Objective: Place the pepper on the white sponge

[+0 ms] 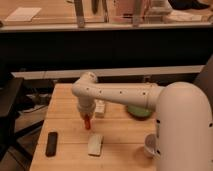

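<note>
The pepper (87, 122) is a small slim red-orange piece hanging from my gripper (86, 118), which holds it just above the wooden table. The white sponge (95, 144) lies flat on the table, a little to the front right of the pepper. The gripper is above and slightly behind-left of the sponge, apart from it. My white arm (125, 95) reaches in from the right.
A small cream upright block (100, 108) stands just right of the gripper. A green bowl (140, 111) sits partly behind the arm at right. A black flat rectangle (51, 143) lies at front left. The wooden table (65, 110) has its left edge near a dark chair.
</note>
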`<action>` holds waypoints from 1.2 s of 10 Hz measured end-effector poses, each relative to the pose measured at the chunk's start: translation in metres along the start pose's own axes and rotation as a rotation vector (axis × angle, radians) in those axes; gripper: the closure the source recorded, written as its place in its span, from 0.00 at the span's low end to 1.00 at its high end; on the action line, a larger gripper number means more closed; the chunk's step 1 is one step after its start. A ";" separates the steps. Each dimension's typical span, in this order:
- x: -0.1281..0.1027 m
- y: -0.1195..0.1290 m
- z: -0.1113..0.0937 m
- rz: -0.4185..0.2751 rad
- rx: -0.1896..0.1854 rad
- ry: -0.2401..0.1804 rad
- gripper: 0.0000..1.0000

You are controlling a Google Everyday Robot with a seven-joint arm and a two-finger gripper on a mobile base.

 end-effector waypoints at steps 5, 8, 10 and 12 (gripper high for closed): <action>-0.026 0.013 0.008 -0.046 -0.001 0.002 1.00; -0.036 0.015 0.013 -0.069 0.004 0.004 1.00; -0.042 0.018 0.015 -0.083 0.004 0.005 1.00; -0.047 0.020 0.018 -0.095 0.008 0.005 1.00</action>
